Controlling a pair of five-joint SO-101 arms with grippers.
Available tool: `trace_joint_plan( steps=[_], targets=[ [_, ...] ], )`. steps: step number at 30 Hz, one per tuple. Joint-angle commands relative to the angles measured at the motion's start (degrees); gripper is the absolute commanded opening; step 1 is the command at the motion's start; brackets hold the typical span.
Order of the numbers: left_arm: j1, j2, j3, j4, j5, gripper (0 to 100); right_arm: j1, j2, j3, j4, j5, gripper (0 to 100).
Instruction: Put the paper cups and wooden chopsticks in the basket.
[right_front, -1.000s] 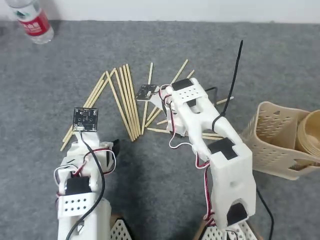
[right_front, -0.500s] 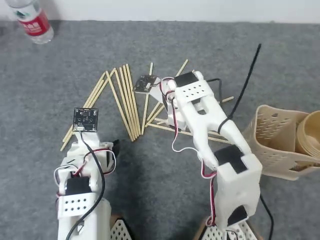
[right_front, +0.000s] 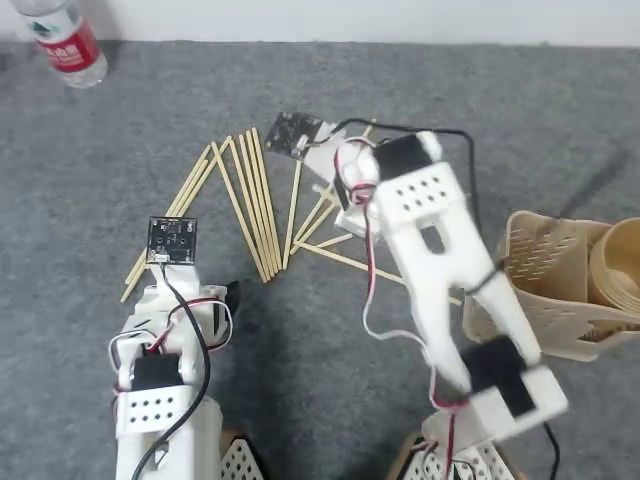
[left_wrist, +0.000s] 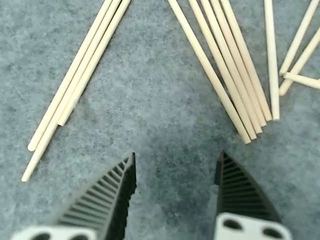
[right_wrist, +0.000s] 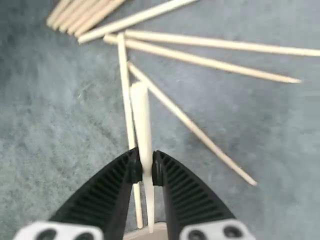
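Observation:
Several wooden chopsticks (right_front: 255, 200) lie fanned out on the grey carpet in the middle of the high view. My right gripper (right_wrist: 144, 167) is shut on one chopstick (right_wrist: 140, 115), which points away from the camera above the loose ones lying below. The right arm (right_front: 420, 210) stands over the right side of the pile. My left gripper (left_wrist: 175, 172) is open just above the carpet, short of the near ends of two chopstick bundles (left_wrist: 225, 70), with nothing between its fingers. A beige basket (right_front: 545, 290) at the right holds a paper cup (right_front: 615, 265).
A plastic water bottle (right_front: 65, 40) lies at the far left corner. The left arm (right_front: 165, 330) stands at the near left. Bare carpet lies between the two arms and beyond the chopsticks.
The right arm has risen, with little level movement. The left arm has not moved.

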Motion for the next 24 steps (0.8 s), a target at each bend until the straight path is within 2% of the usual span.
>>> trace_joint_plan(
  steps=[1,6,11,17,21,24],
  targets=[
    [0.53,-0.62,-0.31,-1.23,0.18,24,-0.22,-9.27,-0.62,1.71,-1.32,0.6],
    [0.53,-0.62,-0.31,-1.23,0.18,24,1.01,-17.8,-0.62,3.3,-1.41,0.6],
    [0.53,-0.62,-0.31,-1.23,0.18,24,6.46,-24.75,-5.45,4.79,-1.67,0.6],
    [0.53,-0.62,-0.31,-1.23,0.18,24,9.89,-30.2,-21.63,9.1,-8.97,0.6],
    [0.53,-0.62,-0.22,-1.05,0.18,24,10.24,-30.99,-33.05,12.88,-10.73,0.6],
    [0.53,-0.62,-0.22,-1.05,0.18,24,14.02,-31.25,-37.89,14.02,-12.48,0.6]
  ],
)
